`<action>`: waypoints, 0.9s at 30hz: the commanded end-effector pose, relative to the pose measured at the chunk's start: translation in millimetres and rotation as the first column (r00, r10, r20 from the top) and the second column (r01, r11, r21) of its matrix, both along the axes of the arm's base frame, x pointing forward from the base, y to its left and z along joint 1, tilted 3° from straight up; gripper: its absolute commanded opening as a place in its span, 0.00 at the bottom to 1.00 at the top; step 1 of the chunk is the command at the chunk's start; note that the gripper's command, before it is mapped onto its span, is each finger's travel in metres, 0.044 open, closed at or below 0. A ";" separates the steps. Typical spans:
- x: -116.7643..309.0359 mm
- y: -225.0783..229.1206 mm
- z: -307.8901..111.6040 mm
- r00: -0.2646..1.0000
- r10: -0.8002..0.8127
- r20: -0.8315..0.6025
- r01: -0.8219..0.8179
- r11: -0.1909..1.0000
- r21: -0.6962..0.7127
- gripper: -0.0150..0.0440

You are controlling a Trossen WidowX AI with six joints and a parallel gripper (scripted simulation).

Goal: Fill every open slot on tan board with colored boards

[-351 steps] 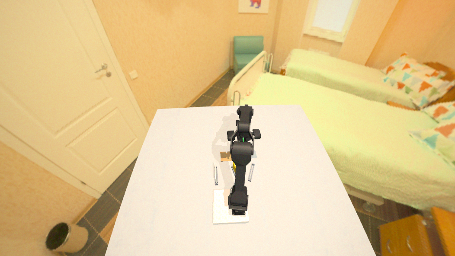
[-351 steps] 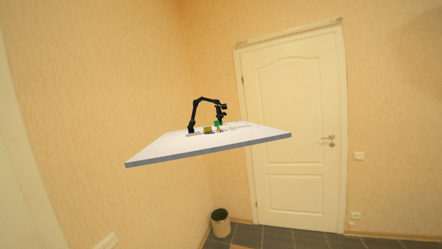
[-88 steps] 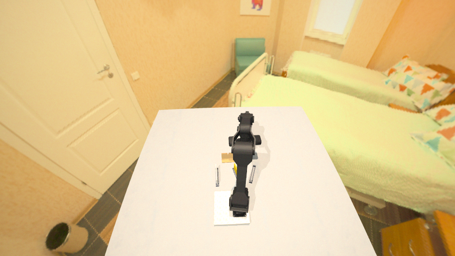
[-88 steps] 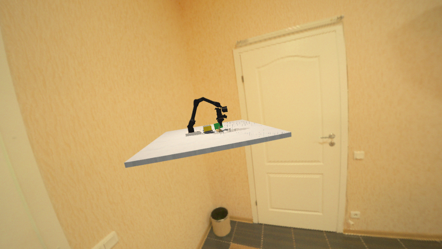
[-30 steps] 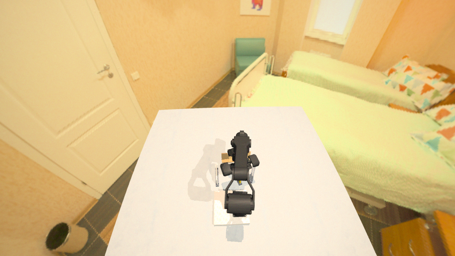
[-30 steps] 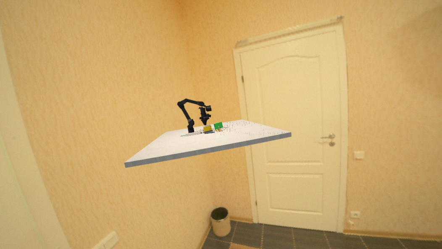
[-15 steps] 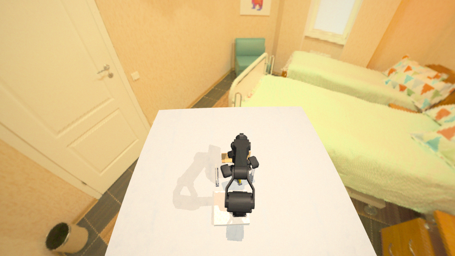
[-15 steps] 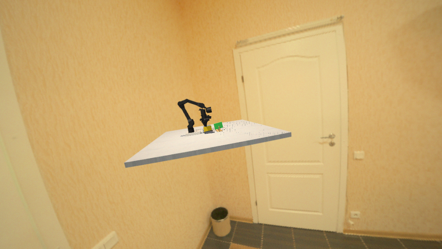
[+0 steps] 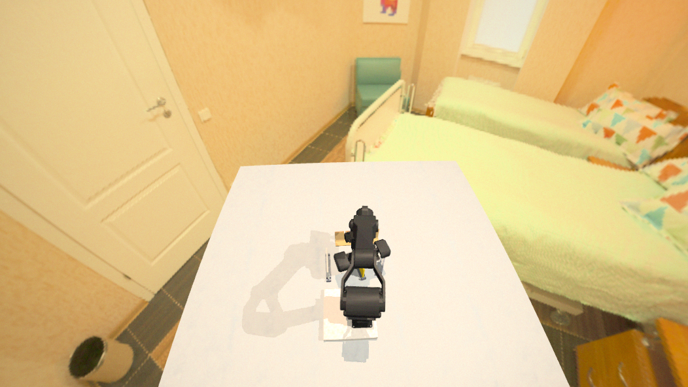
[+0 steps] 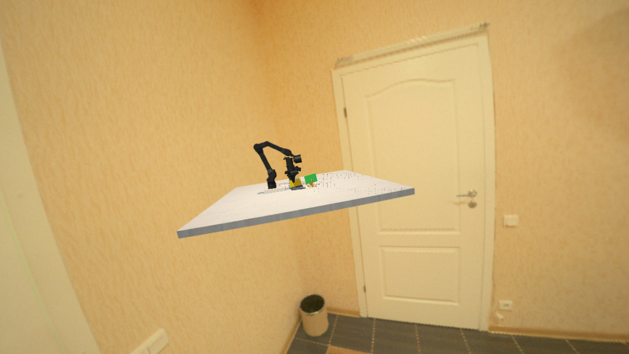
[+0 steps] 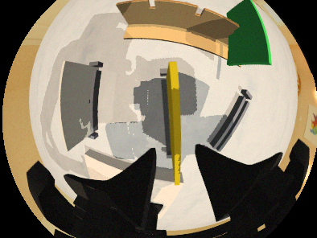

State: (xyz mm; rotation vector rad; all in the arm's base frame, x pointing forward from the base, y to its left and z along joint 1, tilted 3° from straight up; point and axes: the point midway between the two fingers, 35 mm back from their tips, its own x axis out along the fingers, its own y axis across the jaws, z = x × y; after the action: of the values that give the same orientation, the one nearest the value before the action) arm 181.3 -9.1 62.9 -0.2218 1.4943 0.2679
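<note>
Over the yellow board (image 9: 362, 273) (image 10: 295, 182) (image 11: 174, 116), hovering with the gripper (image 9: 361, 255) (image 10: 293, 180) (image 11: 175, 150) parted and grasping nothing. Through the wrist view, showing that yellow board upright near the dial's centre, the tan board (image 9: 342, 238) (image 10: 311, 183) (image 11: 161, 14) standing towards 12 o'clock with two open slots, and the green board (image 10: 310, 178) (image 11: 247, 36) crosswise by its right end, between 1 and 2 o'clock.

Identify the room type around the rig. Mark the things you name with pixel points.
Likely a bedroom, possibly a guest or care-home room: two beds (image 9: 447, 153) (image 9: 509, 115) with pale green covers, patterned pillows (image 9: 620, 125), a teal chair (image 9: 378, 72) in the corner.
</note>
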 end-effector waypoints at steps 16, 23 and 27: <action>-1.8 0.9 -25.7 1.000 -0.006 -0.012 0.006 1.000 0.001 0.52; -1.8 0.9 -25.7 1.000 -0.006 -0.012 0.006 1.000 0.001 0.25; -1.8 0.9 -25.7 1.000 -0.006 -0.012 0.006 1.000 0.001 0.25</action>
State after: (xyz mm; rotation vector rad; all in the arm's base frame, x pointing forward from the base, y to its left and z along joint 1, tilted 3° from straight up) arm 180.9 -8.3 38.7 -0.2200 1.5012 0.2693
